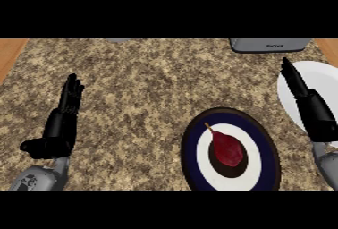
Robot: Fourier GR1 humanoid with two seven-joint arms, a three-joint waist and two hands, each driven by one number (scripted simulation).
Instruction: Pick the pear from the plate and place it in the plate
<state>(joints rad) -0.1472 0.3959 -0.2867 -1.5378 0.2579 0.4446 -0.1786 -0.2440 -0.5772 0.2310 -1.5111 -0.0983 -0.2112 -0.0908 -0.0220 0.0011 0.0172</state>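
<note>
I see the red pear (227, 149) lying on the dark centre of the blue-and-white ringed plate (263, 147), long axis approx. up-down, stem toward upper left. White plate (325, 80) is cut off at right, partly hidden by right hand (310, 105), fingers straight. Left hand (66, 107) rests open at left.

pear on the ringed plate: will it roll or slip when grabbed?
The pear lies on its side on the ringed plate, stem up-left, so a nudge would likely roll or pivot it. Its tapered, smooth-looking skin may slip from the fingers. It looks rigid. The right robot hand, open, hovers over the white plate.
</note>
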